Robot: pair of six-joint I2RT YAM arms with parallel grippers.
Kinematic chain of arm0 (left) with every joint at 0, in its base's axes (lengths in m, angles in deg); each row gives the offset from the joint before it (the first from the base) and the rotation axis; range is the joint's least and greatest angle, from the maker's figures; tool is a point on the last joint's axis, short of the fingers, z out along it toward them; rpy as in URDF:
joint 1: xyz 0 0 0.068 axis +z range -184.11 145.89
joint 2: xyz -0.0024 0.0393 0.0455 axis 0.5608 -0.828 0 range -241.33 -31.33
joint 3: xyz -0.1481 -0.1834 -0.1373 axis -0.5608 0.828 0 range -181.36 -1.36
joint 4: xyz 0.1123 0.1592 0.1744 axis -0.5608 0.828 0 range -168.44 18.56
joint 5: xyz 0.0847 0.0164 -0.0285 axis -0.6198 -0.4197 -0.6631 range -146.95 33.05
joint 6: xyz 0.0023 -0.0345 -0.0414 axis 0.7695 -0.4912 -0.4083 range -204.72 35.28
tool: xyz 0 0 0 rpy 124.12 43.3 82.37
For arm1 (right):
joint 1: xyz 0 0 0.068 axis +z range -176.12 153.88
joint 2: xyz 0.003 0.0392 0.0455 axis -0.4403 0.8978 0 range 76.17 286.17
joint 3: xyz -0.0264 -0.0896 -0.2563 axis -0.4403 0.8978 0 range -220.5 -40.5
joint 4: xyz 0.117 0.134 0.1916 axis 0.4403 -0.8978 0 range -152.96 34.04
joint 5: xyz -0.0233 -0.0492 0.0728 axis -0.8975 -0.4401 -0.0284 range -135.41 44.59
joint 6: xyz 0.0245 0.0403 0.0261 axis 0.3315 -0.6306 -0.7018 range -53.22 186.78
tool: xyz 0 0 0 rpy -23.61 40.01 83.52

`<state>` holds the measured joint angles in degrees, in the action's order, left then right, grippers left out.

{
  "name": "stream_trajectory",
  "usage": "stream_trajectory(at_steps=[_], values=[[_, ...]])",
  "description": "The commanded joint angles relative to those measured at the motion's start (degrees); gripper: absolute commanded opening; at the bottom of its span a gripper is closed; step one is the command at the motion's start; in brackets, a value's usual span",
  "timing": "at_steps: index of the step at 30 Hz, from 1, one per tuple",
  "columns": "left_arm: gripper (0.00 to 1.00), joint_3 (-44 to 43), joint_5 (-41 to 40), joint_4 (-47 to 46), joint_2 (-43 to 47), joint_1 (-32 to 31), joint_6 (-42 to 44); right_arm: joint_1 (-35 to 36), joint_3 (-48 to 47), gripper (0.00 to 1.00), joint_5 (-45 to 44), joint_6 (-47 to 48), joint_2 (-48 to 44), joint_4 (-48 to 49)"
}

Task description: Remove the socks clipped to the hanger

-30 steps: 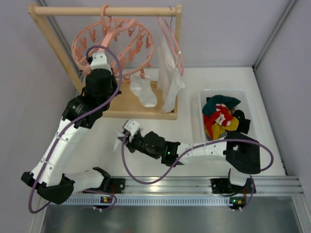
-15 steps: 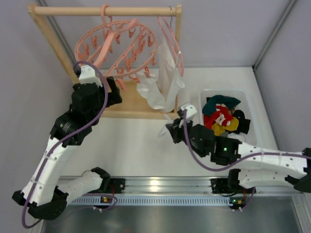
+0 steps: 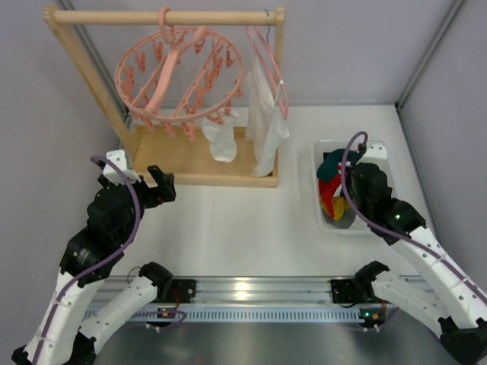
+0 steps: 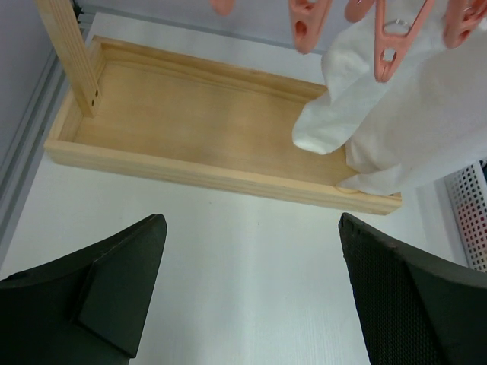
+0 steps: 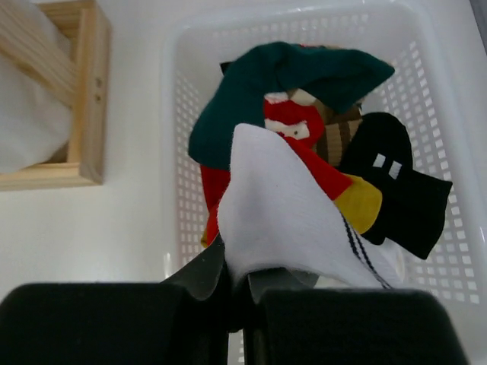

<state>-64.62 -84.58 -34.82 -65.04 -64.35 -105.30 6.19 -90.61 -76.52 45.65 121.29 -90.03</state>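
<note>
Shot from high above the near edge, taking in the whole table (image 3: 251, 228); from left wrist, close on rack base (image 4: 190, 129) (also visible overhead); from right wrist, straight down into basket (image 5: 176, 114).

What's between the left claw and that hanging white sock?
Bare table, then the wooden base below the sock; the left wrist view shows it.

Just ahead of the left gripper (image 4: 249, 251), across a strip of white table (image 4: 228, 220), lies the shallow base tray (image 4: 198, 129) of a wooden rack (image 3: 163, 16). Above and to that gripper's right, a thin pink clothes hanger (image 3: 275, 72) carries a white cloth (image 3: 265, 122). Under the right gripper (image 5: 240, 281) sits a white perforated basket (image 5: 183, 114), with the tray's corner ahead to its left.
</note>
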Motion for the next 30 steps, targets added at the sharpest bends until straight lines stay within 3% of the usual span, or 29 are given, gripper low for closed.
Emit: stream_trajectory(at_steps=[1, 2, 3, 4, 7, 8, 9, 10, 15, 21, 23, 24, 28, 30], values=[[0.98, 3.49, 0.13, -1.52, 0.93, 0.18, 0.80, -7.68, 5.52, 0.00, 7.89, 1.53, 1.54, 0.38], [0.98, 4.20, -0.05, -1.60, 0.84, 0.18, 0.80, -12.40, 7.03, 0.03, 13.83, 1.53, 2.68, 1.88], [0.98, 5.59, -0.13, -1.60, 0.58, 0.27, 0.63, -14.80, 8.61, 0.12, 16.41, 1.26, 3.30, 4.94], [0.98, 6.30, -0.05, -1.69, 0.41, 0.27, 0.45, -17.00, 10.62, 0.48, 17.83, 0.57, 4.00, 5.67], [0.98, 8.86, 0.13, -1.78, 0.14, 0.27, -0.51, -20.45, 11.09, 0.59, 19.60, -0.84, 6.46, 6.99], [0.98, 9.90, -0.05, -1.95, 0.14, 0.18, -0.69, -20.54, 10.74, 0.68, 19.60, -1.37, 6.38, 6.99], [0.98, 10.35, -0.13, -1.96, 0.31, 0.27, -0.87, -20.45, 9.95, 0.91, 19.60, -1.55, 6.03, 7.17], [0.98, 10.70, -0.22, -1.96, 0.40, 0.18, -1.22, -20.54, 9.33, 0.98, 19.25, -1.64, 5.42, 6.56], [0.98, 11.58, 0.13, -1.87, 2.33, 0.27, -2.36, -20.28, 4.85, 0.99, 19.33, -0.32, -0.20, 4.80], [0.98, 12.11, -1.10, -2.04, 3.83, 0.18, -2.98, -19.04, 5.81, 1.00, 16.87, -2.16, -7.76, 4.79], [0.98, 12.20, -1.36, -2.04, 3.83, 0.18, -3.06, -18.43, 6.33, 0.99, 21.95, -2.78, -9.87, 7.41], [0.98, 12.20, -1.54, -2.04, 3.92, 0.27, -3.15, -18.25, 7.47, 0.99, 30.24, -2.87, -10.84, 9.61], [0.98, 12.29, -1.89, -2.04, 3.83, 0.27, -3.15, -17.20, 9.50, 0.99, 48.81, -3.66, -9.28, 18.23], [0.98, 12.38, -1.98, -2.04, 3.83, 0.27, -3.15, -13.87, 9.06, 0.99, 49.48, -3.14, -8.39, 20.34]])
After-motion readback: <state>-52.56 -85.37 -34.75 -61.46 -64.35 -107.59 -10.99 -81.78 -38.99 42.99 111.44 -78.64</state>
